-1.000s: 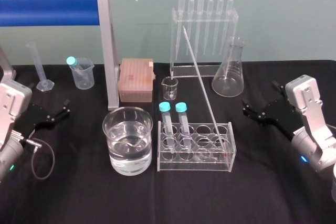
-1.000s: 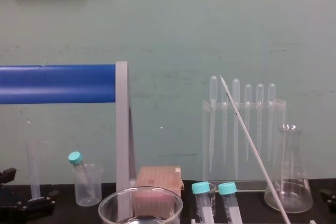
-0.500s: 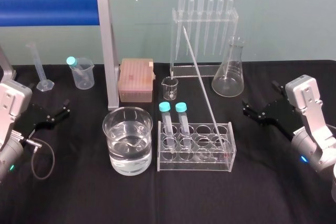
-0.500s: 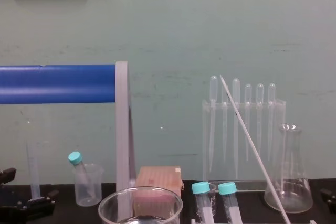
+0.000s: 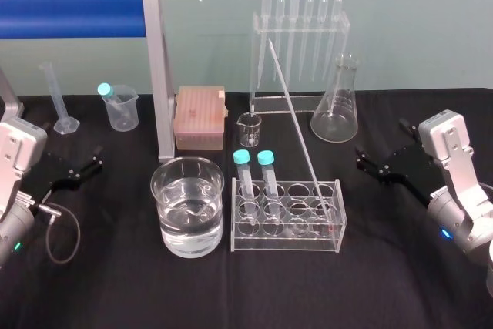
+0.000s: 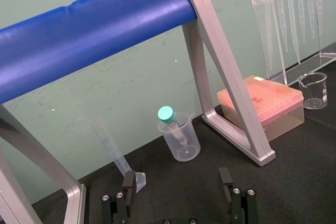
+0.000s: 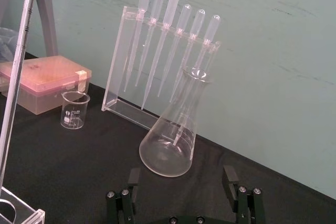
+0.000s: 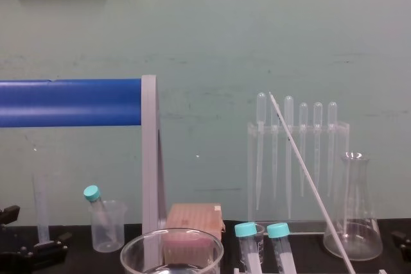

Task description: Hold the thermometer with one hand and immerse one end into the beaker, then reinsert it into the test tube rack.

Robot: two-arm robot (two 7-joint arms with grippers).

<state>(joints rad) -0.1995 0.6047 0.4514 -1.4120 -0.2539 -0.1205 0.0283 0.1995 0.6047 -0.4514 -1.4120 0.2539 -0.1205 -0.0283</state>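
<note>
The thermometer (image 5: 300, 132), a long thin whitish rod, leans with its foot in the right end of the clear test tube rack (image 5: 285, 241) and its top tilted back and to the left (image 8: 308, 174) (image 7: 21, 40). The wide glass beaker (image 5: 166, 225) with water stands just left of the rack. My right gripper (image 5: 381, 144) hovers open and empty to the right of the rack (image 7: 181, 177). My left gripper (image 5: 86, 161) sits open and empty at the table's left side (image 6: 176, 178).
A blue-barred metal frame (image 5: 158, 75) stands behind the beaker. Behind the test tube rack are a pipette rack (image 5: 299, 59), a conical flask (image 5: 337, 109), a small glass beaker (image 5: 249, 129) and a pink tip box (image 5: 200, 117). Two teal-capped tubes (image 5: 254, 179) stand in the rack.
</note>
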